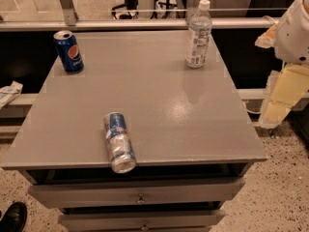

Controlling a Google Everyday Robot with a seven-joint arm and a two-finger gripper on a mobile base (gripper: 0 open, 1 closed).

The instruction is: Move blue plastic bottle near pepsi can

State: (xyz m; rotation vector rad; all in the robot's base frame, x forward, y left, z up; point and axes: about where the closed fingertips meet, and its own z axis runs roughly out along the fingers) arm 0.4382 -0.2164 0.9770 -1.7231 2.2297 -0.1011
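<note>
The blue plastic bottle [198, 34], clear with a white cap and a pale label, stands upright at the far right of the grey table top [159, 100]. The pepsi can [68, 51], dark blue with the round logo, stands upright at the far left corner. The two are far apart, on opposite sides of the table. My gripper [279, 100] hangs off the right side of the table, beyond its edge, about level with the bottle's top and apart from it. It holds nothing that I can see.
A slim blue-and-silver can [119, 141] lies on its side at the table's front edge, its end overhanging. Drawers [140, 192] sit below the top. A rail [145, 24] runs behind the table. A shoe [12, 217] is at the lower left on the floor.
</note>
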